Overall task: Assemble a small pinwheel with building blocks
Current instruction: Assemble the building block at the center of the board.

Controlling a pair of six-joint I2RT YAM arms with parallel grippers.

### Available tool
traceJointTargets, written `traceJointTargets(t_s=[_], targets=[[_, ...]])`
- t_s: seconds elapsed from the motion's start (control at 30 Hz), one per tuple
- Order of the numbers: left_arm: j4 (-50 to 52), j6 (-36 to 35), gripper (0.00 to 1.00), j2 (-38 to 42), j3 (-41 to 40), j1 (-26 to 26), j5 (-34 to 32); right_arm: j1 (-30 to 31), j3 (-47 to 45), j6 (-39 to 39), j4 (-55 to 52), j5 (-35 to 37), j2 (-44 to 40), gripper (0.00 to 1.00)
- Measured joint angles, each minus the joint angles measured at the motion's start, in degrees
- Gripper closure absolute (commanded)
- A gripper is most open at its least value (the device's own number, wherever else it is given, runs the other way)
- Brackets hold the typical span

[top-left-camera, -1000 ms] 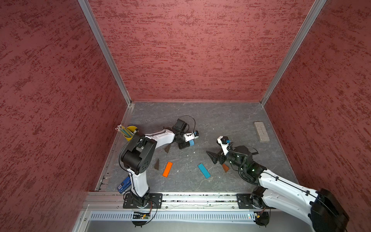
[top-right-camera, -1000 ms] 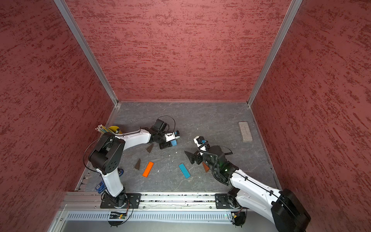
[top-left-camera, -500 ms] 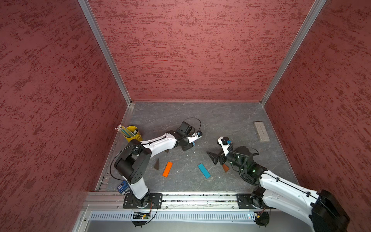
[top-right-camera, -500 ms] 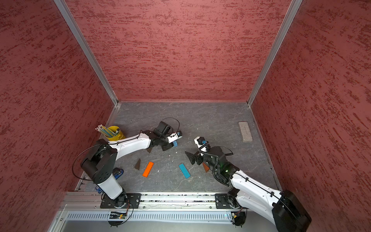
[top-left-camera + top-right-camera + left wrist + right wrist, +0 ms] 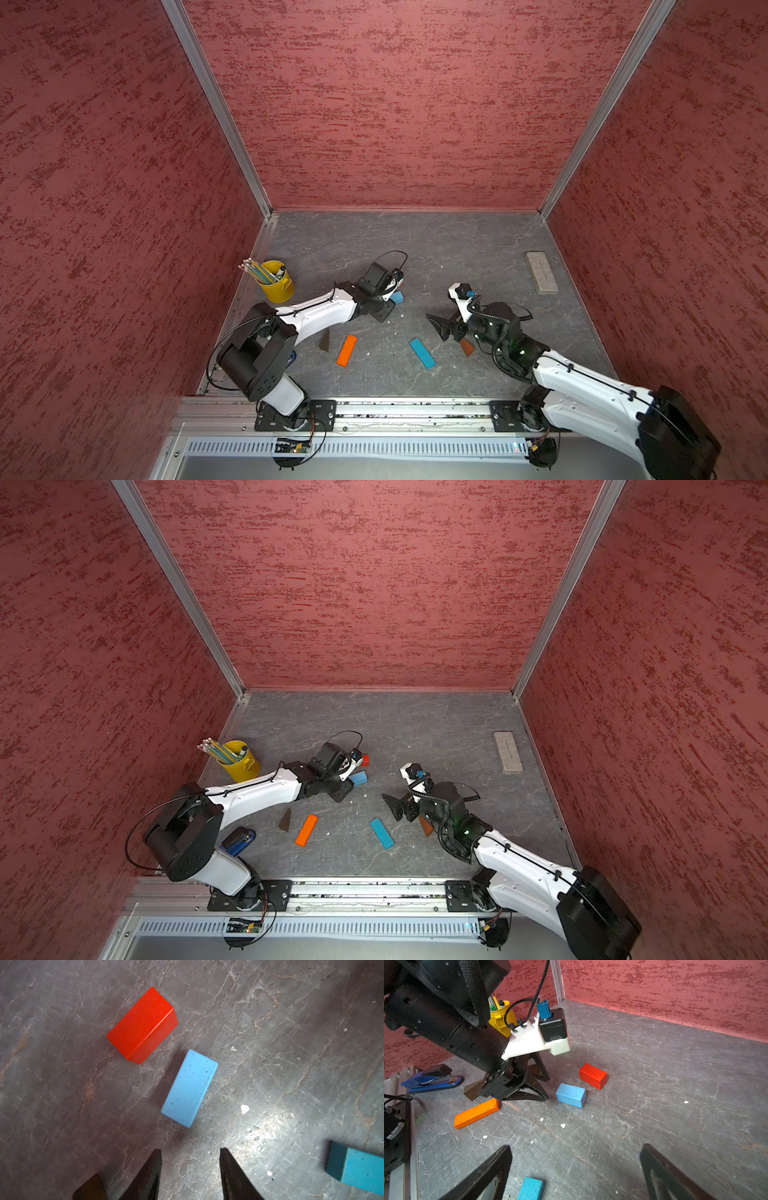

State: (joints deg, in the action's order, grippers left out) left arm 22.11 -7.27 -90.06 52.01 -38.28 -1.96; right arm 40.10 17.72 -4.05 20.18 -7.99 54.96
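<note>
A: Where are the building blocks?

B: Scattered loose on the grey tabletop (image 5: 457, 249); no pinwheel has been put together. The red block (image 5: 142, 1025) and the light-blue block (image 5: 190, 1088) lie just beside each other, corners close but apart.

A: Does the left gripper (image 5: 190, 1150) have one?

B: No. Its jaws stand parted with nothing between them, and the light-blue block lies just past the fingertips.

A: And the other pieces?

B: The orange bar (image 5: 346, 350) and a dark brown wedge (image 5: 325, 340) lie side by side near the left arm. The blue bar (image 5: 422, 353) sits between the two arms. An orange-brown wedge (image 5: 466, 347) is partly hidden under the right arm.

A: The right gripper (image 5: 576, 1148)?

B: Spread wide and empty, low over the table, with one end of the blue bar showing between its fingers. I count three wedges for certain.
</note>
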Motion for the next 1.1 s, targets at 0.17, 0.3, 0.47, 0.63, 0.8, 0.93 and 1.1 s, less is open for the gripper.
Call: traceJointTargets(t_s=[0.17, 0.3, 0.47, 0.63, 0.8, 0.93, 1.1], targets=[[1.38, 4.42, 0.55, -3.93, 2.56, -0.09, -0.04, 0.0, 0.0, 0.02, 0.07, -0.15, 0.0, 0.01], [2.16, 6.47, 0.56, -6.71, 4.37, -0.5, -0.2, 0.0, 0.0, 0.02, 0.07, -0.15, 0.0, 0.01], [3.56, 8.02, 0.58, -8.35, 5.95, -0.81, -1.31, 0.0, 0.0, 0.02, 0.09, -0.24, 0.0, 0.01], [3.87, 8.55, 0.58, -10.45, 8.31, -0.79, -2.27, 0.0, 0.0, 0.02, 0.11, -0.33, 0.0, 0.01], [4.07, 8.57, 0.59, -11.3, 9.57, -0.61, -2.64, 0.0, 0.0, 0.02, 0.11, -0.33, 0.0, 0.01], [4.07, 8.55, 0.59, -11.43, 10.25, -0.24, -2.75, 0.0, 0.0, 0.02, 0.11, -0.33, 0.0, 0.01], [4.07, 8.52, 0.59, -11.96, 10.84, 0.31, -2.89, 0.0, 0.0, 0.02, 0.11, -0.35, 0.0, 0.01]])
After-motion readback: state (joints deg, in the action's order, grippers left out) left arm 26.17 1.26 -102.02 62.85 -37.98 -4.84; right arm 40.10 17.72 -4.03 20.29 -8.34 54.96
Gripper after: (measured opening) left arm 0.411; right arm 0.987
